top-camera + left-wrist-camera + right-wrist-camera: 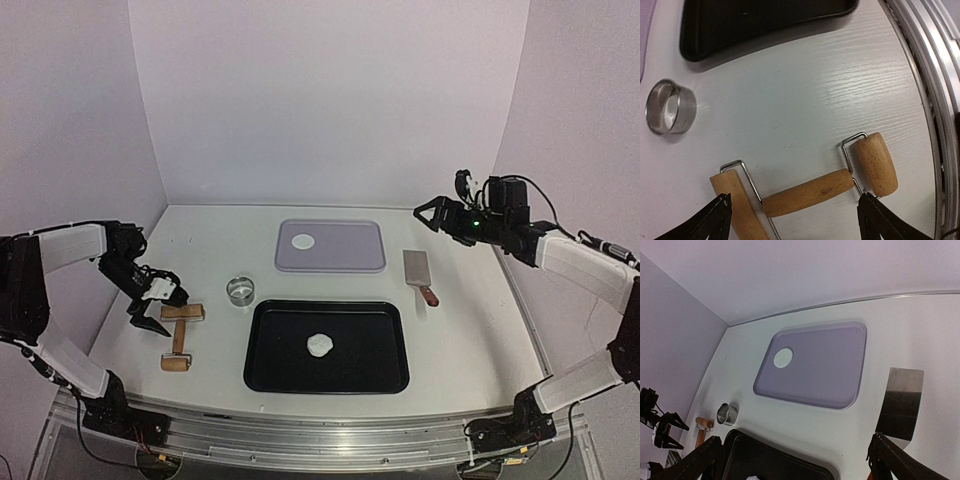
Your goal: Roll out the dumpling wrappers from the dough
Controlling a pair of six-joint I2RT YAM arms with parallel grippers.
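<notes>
Over the bench's left side, our left fingers stand apart astride the rolling pin's handle; our right fingers, also apart, hang high at the far right. The dough lies well apart on the black tray. We judge that closing off-centre could let the round handle swivel and slip free.

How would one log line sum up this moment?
left gripper open above rolling pin | right gripper open, raised | dough on black tray | wrapper on lilac tray
</notes>
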